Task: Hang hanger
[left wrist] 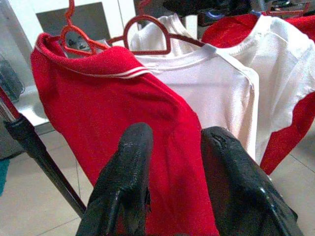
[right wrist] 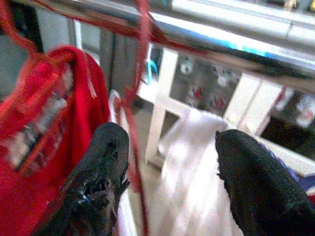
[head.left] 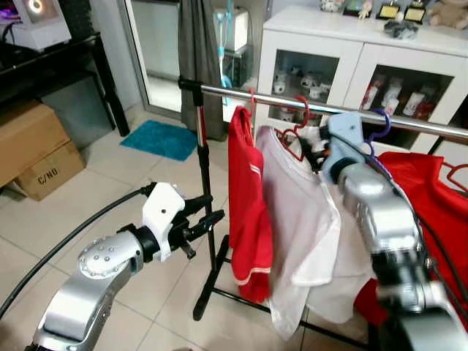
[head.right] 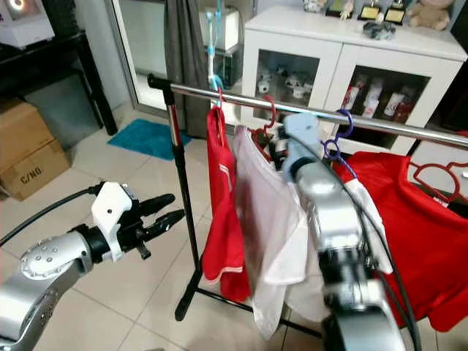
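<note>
A silver rail on a black stand carries a red shirt and a white shirt, each on a red hanger. The white shirt's hanger hook sits over the rail. My right arm reaches up to that hanger. Its gripper is open just below the rail, and the red hanger wire runs down close to one finger. My left gripper stands open and empty at waist height, left of the stand, facing the red shirt.
A purple hanger and another red garment hang further right on the rail. The stand's black pole is beside my left gripper. Cardboard boxes, a teal mat and a white cabinet stand around.
</note>
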{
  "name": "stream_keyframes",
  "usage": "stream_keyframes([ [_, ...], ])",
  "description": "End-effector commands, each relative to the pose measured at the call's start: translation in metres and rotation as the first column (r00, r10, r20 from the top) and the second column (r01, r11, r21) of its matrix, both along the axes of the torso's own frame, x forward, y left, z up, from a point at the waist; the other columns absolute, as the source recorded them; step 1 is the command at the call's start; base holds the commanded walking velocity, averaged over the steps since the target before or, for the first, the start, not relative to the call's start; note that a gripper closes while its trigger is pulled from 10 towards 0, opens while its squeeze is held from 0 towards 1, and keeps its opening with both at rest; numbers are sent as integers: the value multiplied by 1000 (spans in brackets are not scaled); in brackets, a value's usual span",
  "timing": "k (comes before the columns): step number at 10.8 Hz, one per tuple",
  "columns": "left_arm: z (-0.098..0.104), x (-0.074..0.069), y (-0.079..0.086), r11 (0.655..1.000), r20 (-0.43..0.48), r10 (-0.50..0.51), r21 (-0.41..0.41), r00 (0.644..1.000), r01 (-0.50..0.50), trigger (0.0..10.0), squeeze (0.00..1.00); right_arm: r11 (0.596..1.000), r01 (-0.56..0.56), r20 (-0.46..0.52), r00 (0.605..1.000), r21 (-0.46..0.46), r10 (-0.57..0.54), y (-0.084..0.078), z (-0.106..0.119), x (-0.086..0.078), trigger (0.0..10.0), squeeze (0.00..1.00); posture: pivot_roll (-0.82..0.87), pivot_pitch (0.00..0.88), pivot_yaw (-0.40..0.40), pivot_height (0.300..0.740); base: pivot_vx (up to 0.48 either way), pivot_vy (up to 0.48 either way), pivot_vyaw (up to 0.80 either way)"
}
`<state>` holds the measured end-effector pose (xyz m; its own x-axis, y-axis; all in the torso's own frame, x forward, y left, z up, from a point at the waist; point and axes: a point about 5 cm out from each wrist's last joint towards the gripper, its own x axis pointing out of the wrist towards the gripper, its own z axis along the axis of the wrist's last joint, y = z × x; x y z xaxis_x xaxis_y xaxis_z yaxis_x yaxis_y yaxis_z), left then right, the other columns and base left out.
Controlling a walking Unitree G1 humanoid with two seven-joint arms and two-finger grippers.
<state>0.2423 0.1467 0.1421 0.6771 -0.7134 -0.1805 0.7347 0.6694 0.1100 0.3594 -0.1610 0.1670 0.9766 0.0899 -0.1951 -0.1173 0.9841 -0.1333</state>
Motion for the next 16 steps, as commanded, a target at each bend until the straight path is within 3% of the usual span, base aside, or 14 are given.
stream_keyframes([
  [1,3,-1,0,1000,5,-11,-1,1000,11,10000,0,999,3,-5,1000,39,-3,-1,0,5,10000,0,118,0,13,740,0,0,0],
  [3,3,-1,0,1000,-3,-18,-2,1000,18,10000,0,990,-77,-26,996,121,81,10,-3,12,10000,0,119,0,11,740,0,0,0],
  [7,1,-4,-1,1000,-12,-23,-4,1000,23,10000,0,985,-123,-37,991,123,129,17,-11,16,10000,0,112,0,14,740,0,0,0],
  [9,0,-5,-2,1000,-16,-29,-3,999,29,10000,0,998,-25,-86,996,61,30,12,-19,23,10000,0,116,0,14,740,0,0,0],
  [11,0,-6,-2,1000,-19,-31,-1,999,31,10000,0,997,-20,-87,996,77,26,14,-18,25,10000,0,120,0,13,740,0,0,0],
  [12,0,-6,-2,1000,-20,-31,-1,999,31,10000,0,997,-17,-89,996,77,24,14,-17,25,8941,0,118,0,13,740,0,0,0],
  [13,-1,-6,-1,999,-20,-32,-2,999,32,10000,0,997,-10,-94,995,74,17,13,-17,26,2627,0,118,0,13,740,0,0,0],
  [14,-1,-6,-2,999,-21,-34,-3,999,34,10000,0,998,-4,-101,995,67,11,10,-15,27,0,0,113,0,14,740,0,0,0],
  [16,0,-5,-2,999,-21,-37,-4,999,37,10000,0,999,-15,-124,992,41,20,9,-15,26,0,0,114,0,12,740,0,0,0],
])
